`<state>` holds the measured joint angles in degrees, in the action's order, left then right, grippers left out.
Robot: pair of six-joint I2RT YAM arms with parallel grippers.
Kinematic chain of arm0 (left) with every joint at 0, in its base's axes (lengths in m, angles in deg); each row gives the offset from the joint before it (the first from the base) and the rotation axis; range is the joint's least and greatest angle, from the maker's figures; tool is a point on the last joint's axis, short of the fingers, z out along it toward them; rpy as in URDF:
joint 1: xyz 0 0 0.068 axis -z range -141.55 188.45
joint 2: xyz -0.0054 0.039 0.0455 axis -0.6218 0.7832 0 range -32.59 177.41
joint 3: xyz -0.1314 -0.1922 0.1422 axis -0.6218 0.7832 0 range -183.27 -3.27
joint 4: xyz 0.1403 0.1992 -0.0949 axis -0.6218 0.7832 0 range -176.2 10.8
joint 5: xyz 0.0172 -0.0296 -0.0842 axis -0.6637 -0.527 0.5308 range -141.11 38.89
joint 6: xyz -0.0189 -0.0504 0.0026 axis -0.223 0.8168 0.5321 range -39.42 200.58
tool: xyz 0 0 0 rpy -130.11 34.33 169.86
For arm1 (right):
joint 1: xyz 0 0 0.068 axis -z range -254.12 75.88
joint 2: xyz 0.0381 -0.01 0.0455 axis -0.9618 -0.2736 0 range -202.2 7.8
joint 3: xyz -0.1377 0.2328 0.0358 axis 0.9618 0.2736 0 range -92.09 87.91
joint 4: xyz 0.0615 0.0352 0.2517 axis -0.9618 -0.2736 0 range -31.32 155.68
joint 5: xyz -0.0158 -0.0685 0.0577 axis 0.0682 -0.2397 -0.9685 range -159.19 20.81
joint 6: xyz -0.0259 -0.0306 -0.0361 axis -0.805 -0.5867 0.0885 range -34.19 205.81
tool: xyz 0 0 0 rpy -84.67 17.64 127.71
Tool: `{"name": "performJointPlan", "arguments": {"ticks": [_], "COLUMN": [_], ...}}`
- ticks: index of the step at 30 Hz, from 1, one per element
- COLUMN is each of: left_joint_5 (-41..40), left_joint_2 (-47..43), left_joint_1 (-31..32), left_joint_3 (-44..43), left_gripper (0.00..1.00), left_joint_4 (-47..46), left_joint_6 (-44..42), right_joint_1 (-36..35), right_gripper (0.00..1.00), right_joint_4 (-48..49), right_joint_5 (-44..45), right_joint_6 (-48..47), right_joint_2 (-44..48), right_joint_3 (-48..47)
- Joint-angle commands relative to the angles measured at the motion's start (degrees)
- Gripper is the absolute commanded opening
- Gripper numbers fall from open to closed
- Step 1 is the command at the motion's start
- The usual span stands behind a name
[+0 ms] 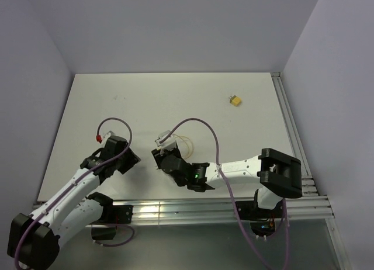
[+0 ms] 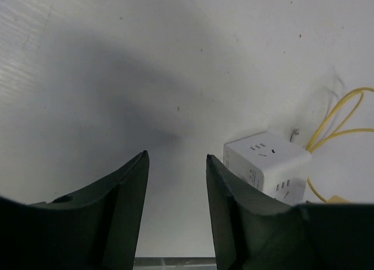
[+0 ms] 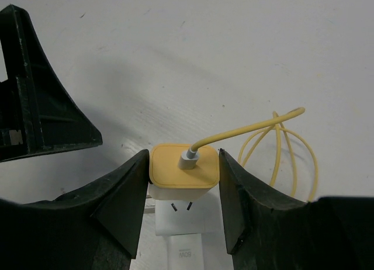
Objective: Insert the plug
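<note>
**Plug position.** The plug (image 1: 235, 100) lies on the table (image 1: 146, 100) in the far right area of the top view. It is a small yellow block with a dark end. It lies alone, with no gripper touching it.

**Right gripper.** The right gripper (image 3: 182, 182) is clenched on a yellow-faced adapter (image 3: 184, 165), with one finger pressed against each side. A yellow cable (image 3: 280, 141) leaves the adapter face and loops away toward 3 o'clock in the wrist view. A white socket cube (image 3: 184, 229) sits directly at the adapter's 6 o'clock. Whether the two are mated cannot be determined. In the top view, the plug lies at about 2 o'clock from this gripper (image 1: 163, 144), well apart from it.

**Left gripper.** The left gripper (image 2: 176, 165) is released. Its fingers stand apart with only bare table between them. The white socket cube (image 2: 266, 165) lies near its right finger, at 3 o'clock in the wrist view. In the top view, the plug lies at about 2 o'clock from this gripper (image 1: 108, 144), farther off than from the right one.
</note>
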<state>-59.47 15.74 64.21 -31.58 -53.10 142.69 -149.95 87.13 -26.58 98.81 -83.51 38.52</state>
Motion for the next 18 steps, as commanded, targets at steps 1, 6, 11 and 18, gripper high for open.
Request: {"name": "performJointPlan", "arguments": {"ticks": [1, 6, 11, 18], "left_joint_5": [10.0, 12.0, 14.2, 16.4], "left_joint_2": [1.5, 2.9, 5.0, 6.2], "left_joint_1": [-2.6, -3.3, -4.2, -5.3], "left_joint_3": [0.5, 0.2, 0.6, 2.1], "left_gripper": [0.49, 0.49, 0.51, 0.51], "left_joint_4": [-8.7, -11.7, -14.0, -16.5], "left_joint_6": [-3.4, -4.3, -4.5, -3.8], "right_joint_1": [-0.6, -0.8, -1.0, -1.4], "right_gripper": [0.0, 0.0, 0.0, 0.0], "right_joint_4": [6.1, 7.3, 8.1, 8.1], "right_joint_5": [4.9, 4.9, 4.1, 2.9], "right_joint_6": [-1.7, -2.4, -2.6, -3.4], "right_joint_2": [-0.7, -1.1, -0.9, -2.3], "right_joint_3": [0.6, 2.0, 3.2, 2.7]}}
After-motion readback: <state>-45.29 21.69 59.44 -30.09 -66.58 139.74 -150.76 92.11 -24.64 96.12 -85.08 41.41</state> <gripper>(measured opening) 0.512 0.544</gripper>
